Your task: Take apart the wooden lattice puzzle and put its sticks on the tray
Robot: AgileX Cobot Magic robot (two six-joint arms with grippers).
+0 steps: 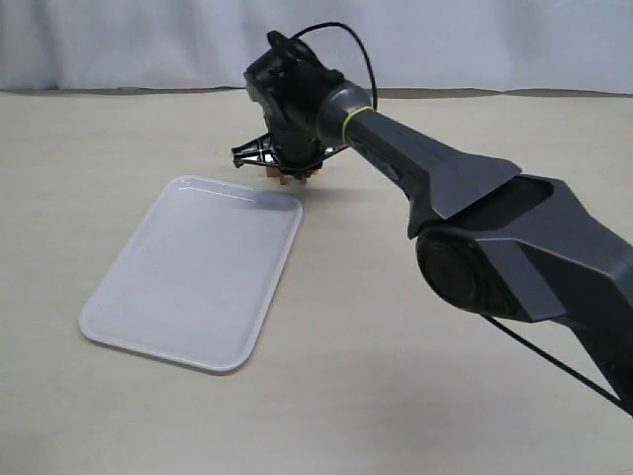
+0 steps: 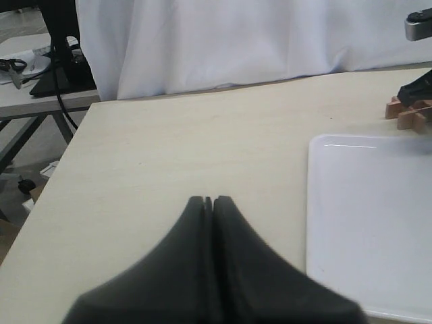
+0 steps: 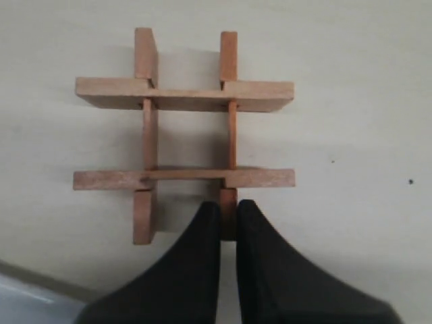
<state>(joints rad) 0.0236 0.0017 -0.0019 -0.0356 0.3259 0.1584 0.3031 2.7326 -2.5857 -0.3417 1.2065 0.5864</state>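
My right fingers [image 3: 202, 270] are pinched tight on the end of one stick [image 3: 229, 57] of the intact wooden lattice puzzle [image 3: 185, 138], on the table [image 1: 346, 396] just beyond the tray [image 1: 188, 272], probably to slide it out; left fingers [image 2: 196, 263] closed, empty.

The wooden lattice puzzle [image 3: 256, 178] sits whole on the bench [image 1: 326, 396], its four orange-brown sticks [image 3: 182, 100] slotted crosswise in a hash. My right pincer [image 3: 228, 212] grips one stick's end. The white tray [image 1: 188, 287] lies flat just beside it.
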